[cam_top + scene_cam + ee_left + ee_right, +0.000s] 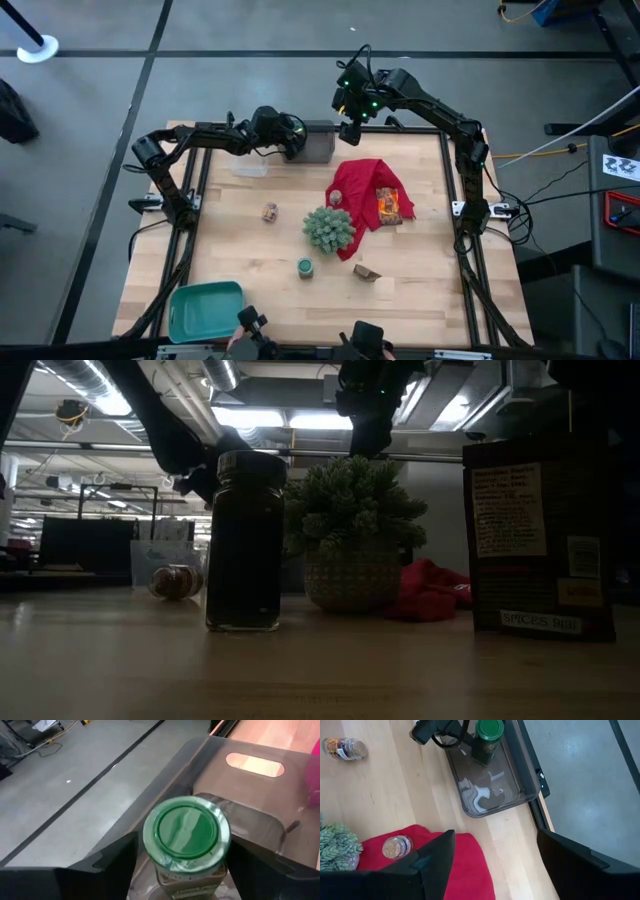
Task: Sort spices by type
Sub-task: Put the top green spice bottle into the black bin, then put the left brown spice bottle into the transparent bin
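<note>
Jars are lying scattered: the left gripper [470,732], jaws spread wide, is flanking an upright green-lidded spice jar [186,832] standing in the clear grey tray [520,790] at the table's twelve o'clock edge. Whether it is gripping, I cannot tell. The right gripper [350,130] is hovering wide open and holding nothing above the red cloth [365,185].

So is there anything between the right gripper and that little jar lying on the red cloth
Nothing visible. The right gripper hangs open above the far edge of the table, and the little jar lies exposed on the red cloth, with the plant off to one side.
</note>
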